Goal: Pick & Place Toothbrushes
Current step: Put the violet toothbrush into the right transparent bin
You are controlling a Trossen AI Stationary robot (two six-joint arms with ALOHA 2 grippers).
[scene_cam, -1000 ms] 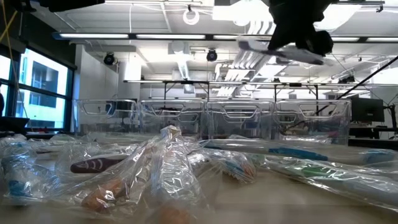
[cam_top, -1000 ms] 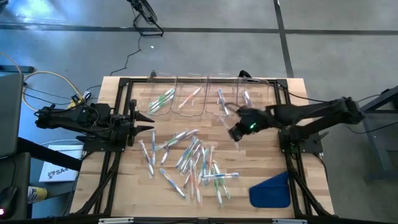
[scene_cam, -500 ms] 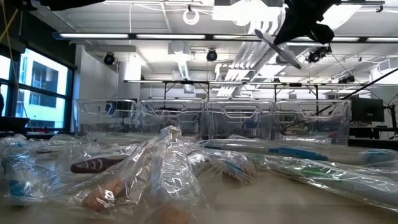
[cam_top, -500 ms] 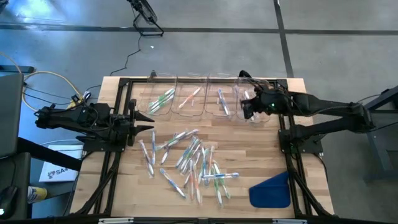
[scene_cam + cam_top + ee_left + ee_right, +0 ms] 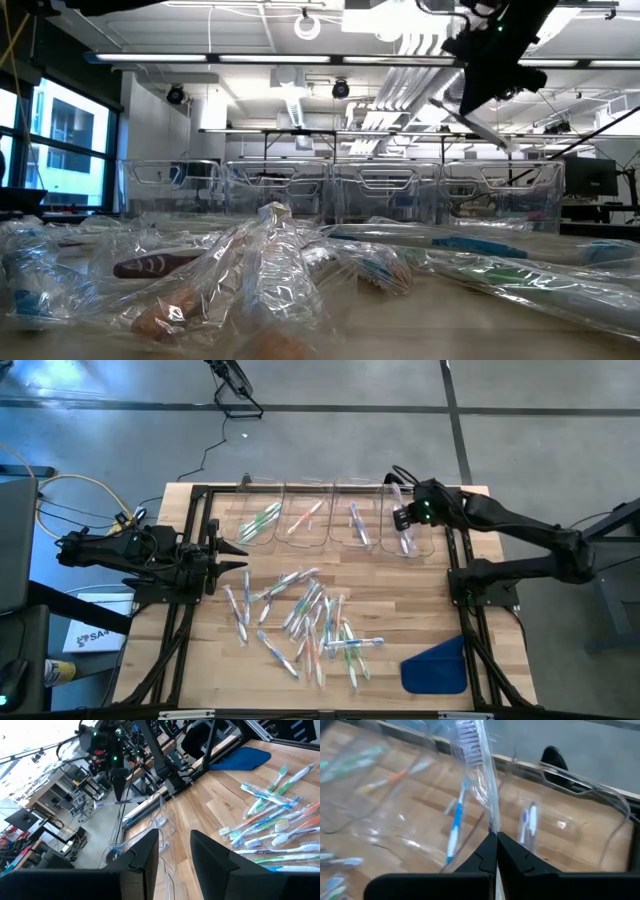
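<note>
Four clear bins (image 5: 335, 520) in a row at the far edge of the wooden table (image 5: 420, 610). Contents as seen from above: far-left bin several green toothbrushes (image 5: 262, 518), next bin one orange toothbrush (image 5: 306, 514), third bin one blue toothbrush (image 5: 356, 522), far-right bin one purple toothbrush (image 5: 529, 822).

Right gripper (image 5: 402, 518) sits over the far-right bin, fingers pressed together on a wrapped toothbrush (image 5: 477, 775) with whitish bristles, held in its clear sleeve above the bin.

Loose pile of toothbrushes (image 5: 305, 620) mid-table, roughly twenty; exact count unclear, they overlap. Colours: green, blue, orange, all in clear wrappers.

One blue flat cloth-like piece (image 5: 436, 666) at the near right corner.

Left gripper (image 5: 232, 563) idles at the left edge of the table, fingers parted, nothing between them.

Surface: light wood planks inside a black metal frame (image 5: 195, 540). Floor is grey concrete, with one yellow cable (image 5: 70, 485) looping on the left. The low view shows a workshop behind: ceiling light strips, ducts, windows at left.
</note>
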